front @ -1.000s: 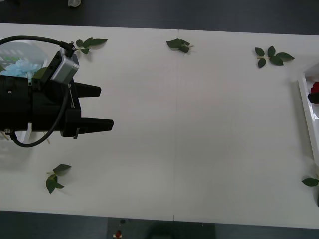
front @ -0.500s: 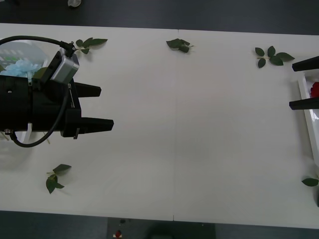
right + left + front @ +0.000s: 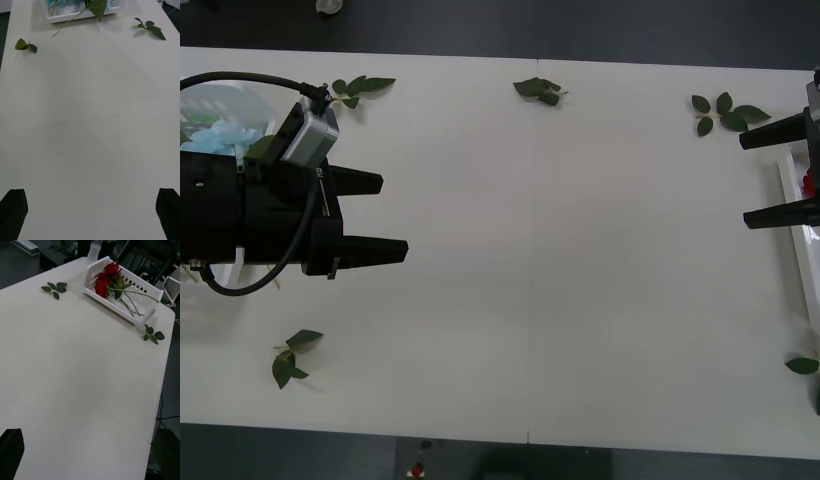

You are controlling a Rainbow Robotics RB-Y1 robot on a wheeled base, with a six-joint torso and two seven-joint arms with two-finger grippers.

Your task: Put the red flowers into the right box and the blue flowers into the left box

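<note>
Both grippers, left gripper (image 3: 392, 215) and right gripper (image 3: 760, 177), are hanging open, empty; we are judging red flowers (image 3: 106, 277) light, floppy: pinch stems.

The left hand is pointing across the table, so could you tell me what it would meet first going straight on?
Nothing nearby: the open left hand faces bare table. Far along that line waits the right hand, though heights are unclear.
</note>
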